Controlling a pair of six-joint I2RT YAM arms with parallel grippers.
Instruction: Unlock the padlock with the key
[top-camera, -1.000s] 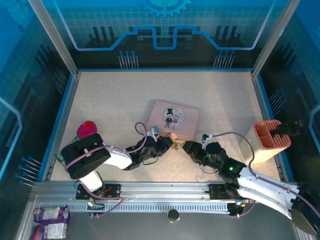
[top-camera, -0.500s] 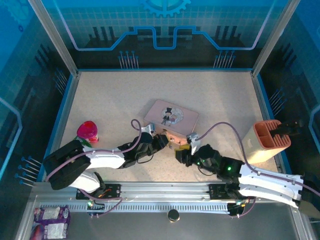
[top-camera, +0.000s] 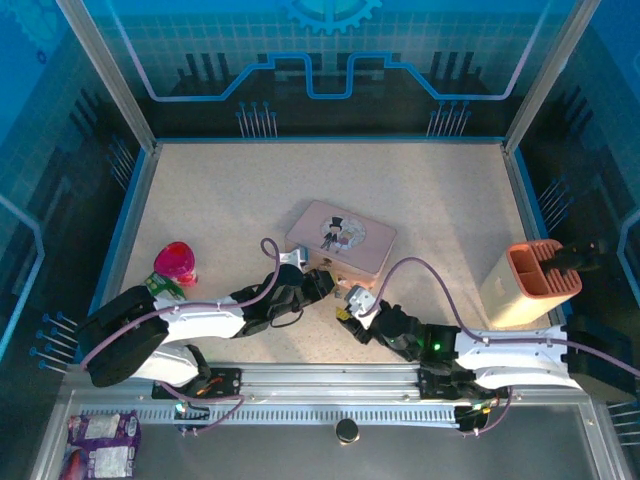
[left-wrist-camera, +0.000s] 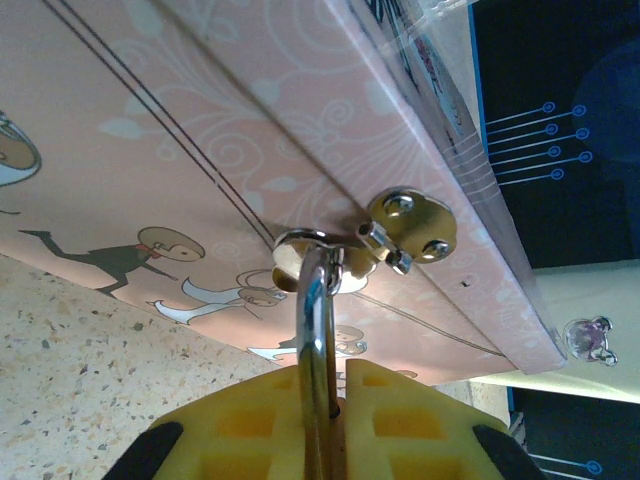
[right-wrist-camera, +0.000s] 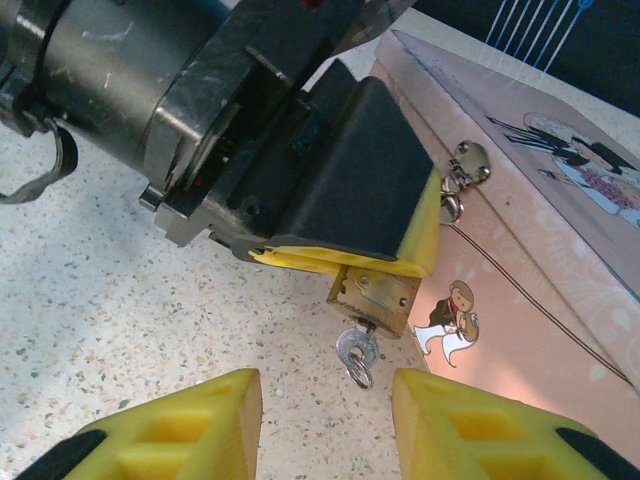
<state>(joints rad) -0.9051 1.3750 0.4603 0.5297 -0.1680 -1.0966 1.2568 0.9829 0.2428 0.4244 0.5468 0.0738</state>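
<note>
The left gripper (top-camera: 320, 284) clenches the brass padlock (right-wrist-camera: 375, 292) at the pink tin's (right-wrist-camera: 530, 250) 6 o'clock edge (shackle (left-wrist-camera: 315, 320) through the hasp (left-wrist-camera: 405, 225)), steadying it so the released right gripper (right-wrist-camera: 325, 405) can take the key (right-wrist-camera: 355, 352) seated at the padlock's 6 o'clock end.

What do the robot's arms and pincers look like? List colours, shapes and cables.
The left arm and right arm have white shells, black joints and a looping purple cable each. The right shows a green light. The left pincer and right pincer have black fingers faced with yellow, square-pitted pads.
</note>
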